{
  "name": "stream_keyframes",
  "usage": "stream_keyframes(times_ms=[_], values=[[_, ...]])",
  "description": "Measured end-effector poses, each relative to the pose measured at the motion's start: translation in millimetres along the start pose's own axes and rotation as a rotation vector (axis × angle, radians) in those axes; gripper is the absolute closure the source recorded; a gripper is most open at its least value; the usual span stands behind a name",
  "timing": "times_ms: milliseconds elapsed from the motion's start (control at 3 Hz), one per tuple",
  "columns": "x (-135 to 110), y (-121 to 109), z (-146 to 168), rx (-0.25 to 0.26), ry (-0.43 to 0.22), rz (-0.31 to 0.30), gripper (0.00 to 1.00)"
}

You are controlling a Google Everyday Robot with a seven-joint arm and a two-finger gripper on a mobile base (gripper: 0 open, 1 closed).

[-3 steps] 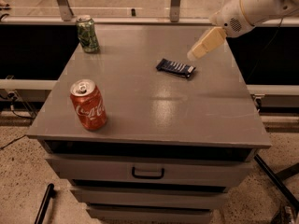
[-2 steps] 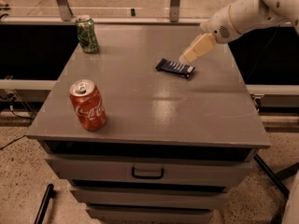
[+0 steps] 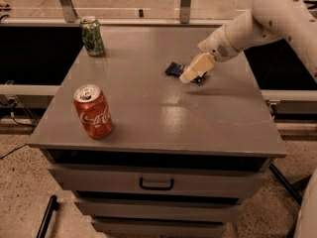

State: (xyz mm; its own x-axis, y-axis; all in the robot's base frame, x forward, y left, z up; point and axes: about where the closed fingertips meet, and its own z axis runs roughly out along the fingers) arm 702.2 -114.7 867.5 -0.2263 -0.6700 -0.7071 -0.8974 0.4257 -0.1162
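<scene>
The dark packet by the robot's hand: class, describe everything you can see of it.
The dark packet is small, flat and blue-black, perhaps a wrapper. It lies on the grey cabinet top, toward its right rear. The cream hand hangs over its right part, hiding it; contact cannot be judged.

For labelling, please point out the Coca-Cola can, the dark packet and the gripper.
Coca-Cola can (image 3: 94, 117): camera view, label side.
dark packet (image 3: 173, 69): camera view, exposed left end.
gripper (image 3: 187, 77): camera view, tip, at the packet's right part.
</scene>
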Motion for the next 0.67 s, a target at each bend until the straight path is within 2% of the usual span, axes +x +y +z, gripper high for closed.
stream_keyframes(times_ms=[333, 667], values=[[10.5, 6.9, 16.2, -0.006, 0.034, -0.005, 0.37], [17.5, 9.1, 22.3, -0.001, 0.062, -0.009, 0.68]])
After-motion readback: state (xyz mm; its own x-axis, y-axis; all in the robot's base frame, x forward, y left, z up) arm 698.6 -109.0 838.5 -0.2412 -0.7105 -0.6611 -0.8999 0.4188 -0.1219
